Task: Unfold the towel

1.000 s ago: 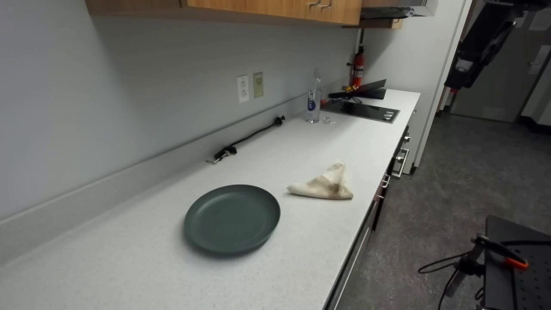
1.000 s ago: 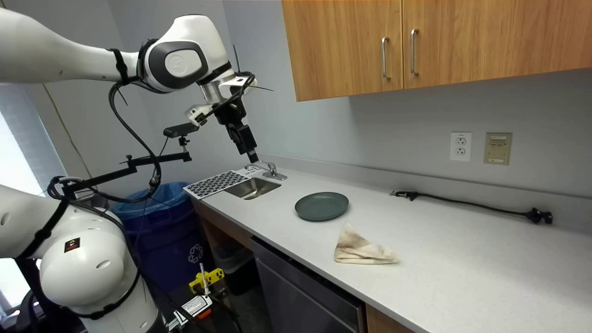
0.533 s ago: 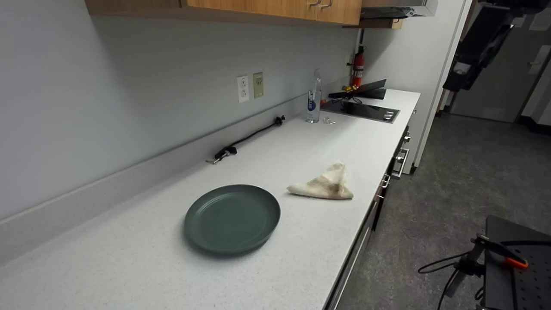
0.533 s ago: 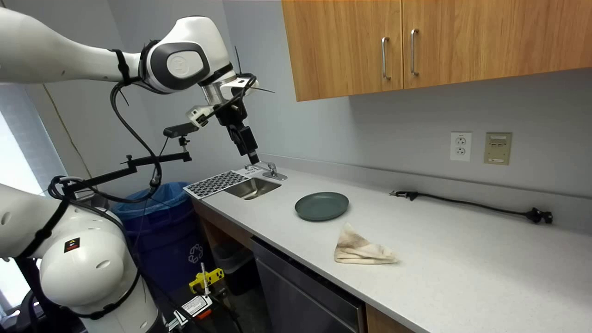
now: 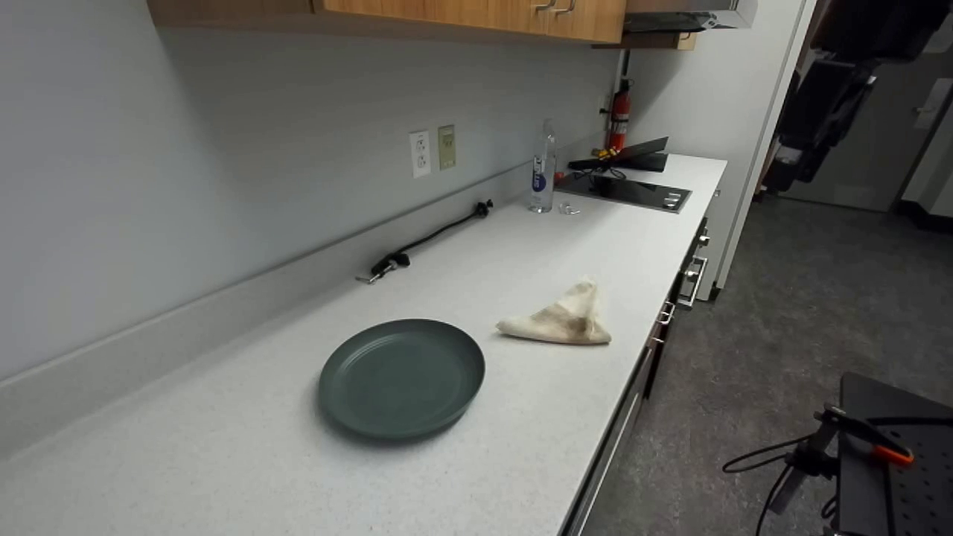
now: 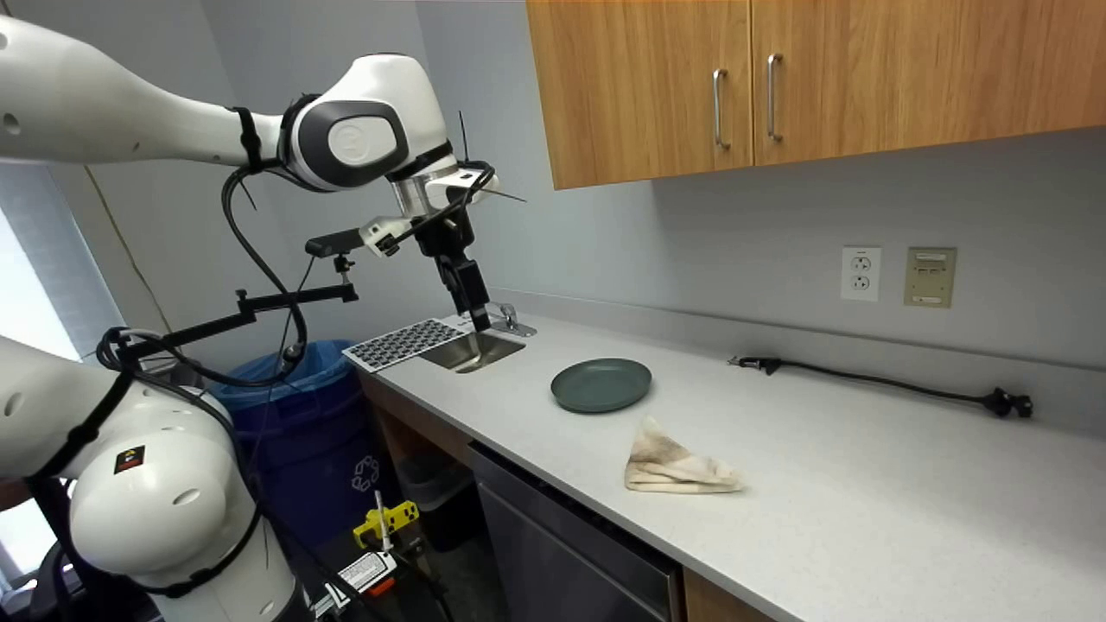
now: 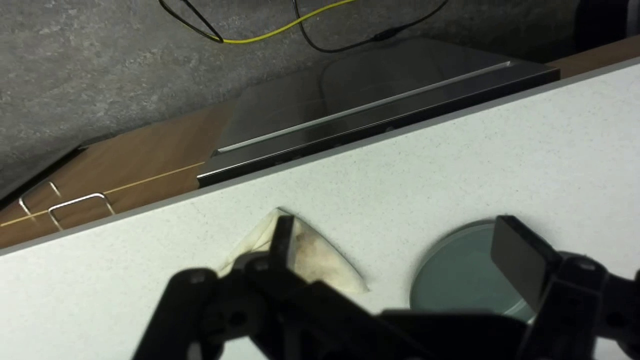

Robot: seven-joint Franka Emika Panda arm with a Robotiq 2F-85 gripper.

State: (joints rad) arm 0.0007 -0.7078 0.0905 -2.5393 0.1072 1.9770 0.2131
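The towel (image 5: 558, 320) is cream with brown stains. It lies folded in a rough triangle on the white counter, and also shows in an exterior view (image 6: 678, 464). My gripper (image 7: 400, 245) is open and empty, with its two fingers wide apart. In the wrist view one finger covers part of the towel (image 7: 322, 257); the other is in front of the green plate. In an exterior view the gripper (image 6: 480, 320) is high above the counter, near the sink side, apart from the towel. It is also at the upper right edge of an exterior view (image 5: 791, 170).
A dark green plate (image 6: 601, 385) lies beside the towel. A sink (image 6: 473, 351) with a faucet (image 6: 513, 323) is at the counter's far end. A black flexible arm (image 6: 881, 380) lies along the wall. A bottle (image 5: 543, 171) and a cooktop (image 5: 625, 190) are further along. Cabinets (image 6: 639, 86) hang above.
The arm and gripper have moved lower and slightly toward the counter, mostly in the last half second. The towel and plate have not moved.
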